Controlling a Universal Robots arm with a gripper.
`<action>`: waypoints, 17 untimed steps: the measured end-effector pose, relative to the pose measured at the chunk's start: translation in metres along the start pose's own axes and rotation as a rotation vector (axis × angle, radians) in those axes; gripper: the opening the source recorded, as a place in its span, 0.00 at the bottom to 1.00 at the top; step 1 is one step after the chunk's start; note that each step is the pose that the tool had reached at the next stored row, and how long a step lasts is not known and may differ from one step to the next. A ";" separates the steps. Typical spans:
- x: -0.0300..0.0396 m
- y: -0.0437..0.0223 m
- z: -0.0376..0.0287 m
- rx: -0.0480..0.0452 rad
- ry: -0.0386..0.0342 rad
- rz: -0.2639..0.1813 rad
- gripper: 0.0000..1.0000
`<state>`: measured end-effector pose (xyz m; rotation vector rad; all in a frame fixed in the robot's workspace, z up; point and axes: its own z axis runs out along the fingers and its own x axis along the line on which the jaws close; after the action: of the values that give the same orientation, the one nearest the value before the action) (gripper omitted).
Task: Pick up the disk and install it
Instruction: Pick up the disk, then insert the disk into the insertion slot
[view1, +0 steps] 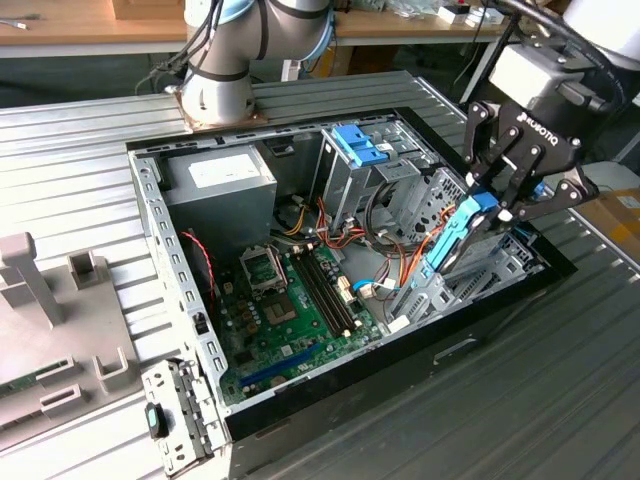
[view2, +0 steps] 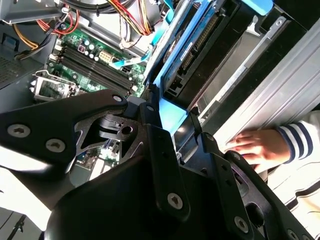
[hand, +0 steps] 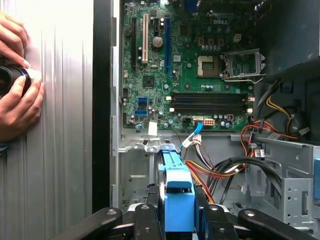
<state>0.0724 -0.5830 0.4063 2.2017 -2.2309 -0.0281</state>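
Blue-framed disk (view1: 455, 235) is clamped edge-on in your gripper (view1: 492, 205), tilted above the drive bay (view1: 415, 298) at the exterior view's right end of the open case (view1: 150, 195), so pickup looks done, seating isn't, and a person's hand (hand: 17, 100) rests outside the case.

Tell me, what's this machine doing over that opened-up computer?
The robot arm's gripper is clamped on the disk, a drive in a blue frame. It holds the disk tilted over the open computer case, at the exterior view's right side. The disk is not yet seated flat. A person's hand rests on the ribbed table beside the case.
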 end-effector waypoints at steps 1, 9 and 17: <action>0.0002 -0.0002 0.0022 0.0000 0.0000 0.001 0.36; 0.0025 -0.0009 0.0168 0.0001 0.0000 0.004 0.36; 0.0027 -0.0009 0.0171 0.0001 -0.0001 0.004 0.44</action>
<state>0.0731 -0.5856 0.3892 2.1976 -2.2350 -0.0281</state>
